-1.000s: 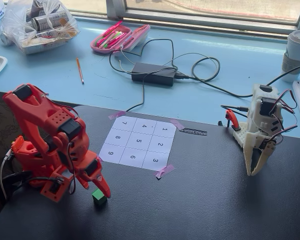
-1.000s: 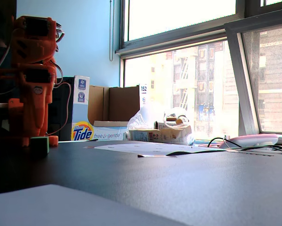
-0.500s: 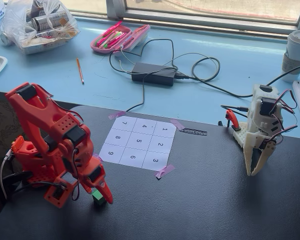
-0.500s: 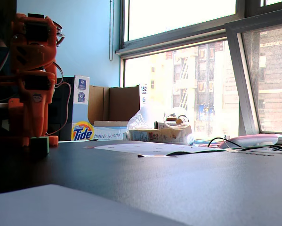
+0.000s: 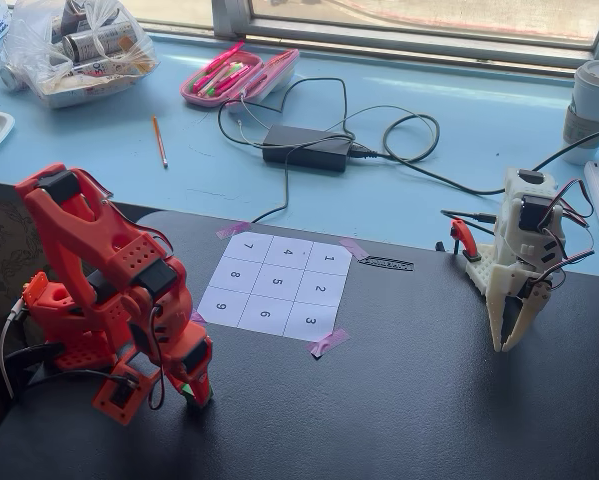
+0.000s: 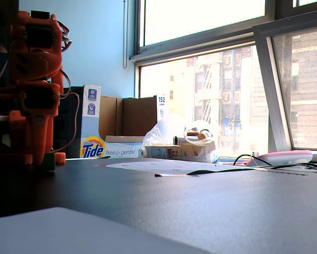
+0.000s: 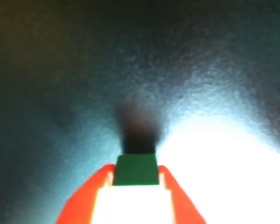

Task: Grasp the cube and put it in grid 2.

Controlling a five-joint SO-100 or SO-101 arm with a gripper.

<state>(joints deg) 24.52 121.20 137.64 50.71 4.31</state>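
The small green cube (image 5: 188,388) rests on the black table near its front left, almost hidden between the fingers of my orange gripper (image 5: 194,392). The wrist view shows the cube (image 7: 135,170) held between both orange fingertips, with the gripper (image 7: 136,169) shut on it. Seen from the low fixed view, the cube (image 6: 48,160) is a dark block at the foot of the gripper (image 6: 43,159). Grid 2 (image 5: 321,289) lies bare in the right column of the numbered sheet, well to the right of the gripper and farther back.
A white arm (image 5: 519,260) stands idle at the right of the black table (image 5: 429,400). Behind, on the blue surface, lie a power adapter (image 5: 306,147) with cables, a pink pencil case (image 5: 241,75) and a pencil (image 5: 159,141). A Tide box (image 6: 92,148) stands beyond the sheet.
The gripper came down from beside the cube, straddled it and closed on it. The arm leaned forward and lower. The cube has stayed in place on the table.
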